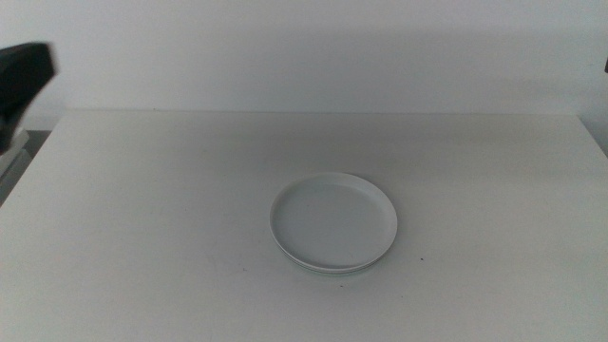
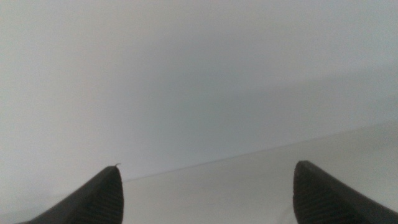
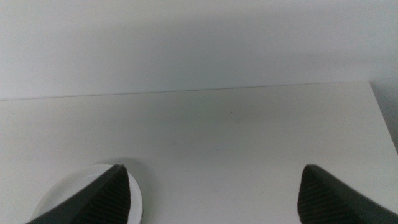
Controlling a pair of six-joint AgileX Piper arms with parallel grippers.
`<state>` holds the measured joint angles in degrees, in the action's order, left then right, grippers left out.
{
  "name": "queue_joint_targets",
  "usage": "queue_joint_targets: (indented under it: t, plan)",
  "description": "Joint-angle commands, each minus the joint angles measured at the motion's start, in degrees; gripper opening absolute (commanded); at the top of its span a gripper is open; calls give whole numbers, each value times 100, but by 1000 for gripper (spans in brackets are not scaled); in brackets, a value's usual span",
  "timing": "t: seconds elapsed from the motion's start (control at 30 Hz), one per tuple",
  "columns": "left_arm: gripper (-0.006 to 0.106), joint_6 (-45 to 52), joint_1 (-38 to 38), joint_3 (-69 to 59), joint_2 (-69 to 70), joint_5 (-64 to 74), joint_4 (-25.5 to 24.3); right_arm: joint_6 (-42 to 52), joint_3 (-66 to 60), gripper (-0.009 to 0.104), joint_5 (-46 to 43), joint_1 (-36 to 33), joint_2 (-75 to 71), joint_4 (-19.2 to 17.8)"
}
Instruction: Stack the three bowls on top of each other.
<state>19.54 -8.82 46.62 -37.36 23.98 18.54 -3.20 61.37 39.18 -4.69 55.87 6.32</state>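
Note:
A white bowl (image 1: 332, 220) sits on top of a stack in the middle of the table. A thin pale mint green rim (image 1: 334, 271) shows under its near edge. The grey-blue bowl is hidden. My left gripper (image 2: 208, 167) is open and empty, raised and facing the wall; a dark part of the left arm (image 1: 24, 71) shows at the far left of the middle view. My right gripper (image 3: 214, 168) is open and empty, out of the middle view. The white bowl's edge (image 3: 81, 190) shows behind one of its jaws.
The white table (image 1: 142, 209) ends at a pale wall at the back. A dark gap (image 1: 14, 161) lies beyond the table's left edge.

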Motion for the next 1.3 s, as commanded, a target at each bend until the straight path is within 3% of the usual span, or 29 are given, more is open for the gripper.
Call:
queue_joint_targets:
  t: [0.0, 0.33, 0.53, 0.87, 1.27]
  plan:
    - [94, -10, 287, -251, 405, -117, -11, 1, -22, 80, -65, 15, -25, -20]
    - [94, -34, 493, -1234, 1400, -129, -35, 1, -22, 80, -65, 15, -25, -20]
    - [94, -1671, 493, -1629, 1845, -245, -1241, 1, -22, 80, -65, 15, -25, -20]
    - [94, -1705, 493, -1702, 2016, -497, -1885, 1, -22, 80, -65, 15, -25, -20]
    - [94, -1679, 493, -1738, 2016, -488, -1898, 1, -169, 80, -279, 15, -87, 46]
